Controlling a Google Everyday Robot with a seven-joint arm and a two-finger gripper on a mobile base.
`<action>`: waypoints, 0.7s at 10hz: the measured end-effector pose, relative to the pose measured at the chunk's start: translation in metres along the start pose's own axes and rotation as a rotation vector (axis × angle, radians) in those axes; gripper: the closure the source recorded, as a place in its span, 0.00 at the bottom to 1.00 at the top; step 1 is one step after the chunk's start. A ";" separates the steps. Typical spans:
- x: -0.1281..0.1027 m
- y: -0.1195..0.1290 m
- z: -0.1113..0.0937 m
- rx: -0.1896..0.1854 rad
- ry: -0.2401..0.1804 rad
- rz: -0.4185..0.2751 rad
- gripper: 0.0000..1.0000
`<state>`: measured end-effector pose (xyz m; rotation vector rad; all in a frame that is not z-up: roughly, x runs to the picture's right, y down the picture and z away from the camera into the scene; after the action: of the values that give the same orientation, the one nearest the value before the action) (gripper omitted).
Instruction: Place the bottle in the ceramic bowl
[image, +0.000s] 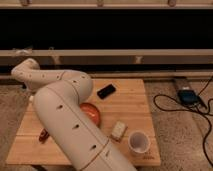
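The orange-red ceramic bowl (93, 114) sits near the middle of the wooden table (131, 109), with its left part hidden behind my arm. My large white arm (65, 115) rises from the bottom centre and bends back to the far left. The gripper does not show; it is hidden behind the arm or lies out of view. The bottle is not visible anywhere.
A white cup (138, 142) stands at the table's front right. A pale rectangular block (118, 130) lies between cup and bowl. A dark flat object (106, 91) lies behind the bowl. A small dark red object (43, 134) lies at the front left. Cables and a device (187, 96) lie on the floor to the right.
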<state>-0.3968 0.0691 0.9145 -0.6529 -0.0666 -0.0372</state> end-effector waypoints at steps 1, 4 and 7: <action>0.001 0.002 0.006 0.001 0.001 0.005 0.42; 0.008 0.006 0.015 0.005 0.003 0.015 0.72; 0.020 0.009 0.000 0.041 -0.010 0.013 0.99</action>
<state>-0.3764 0.0758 0.9110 -0.6124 -0.0726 -0.0201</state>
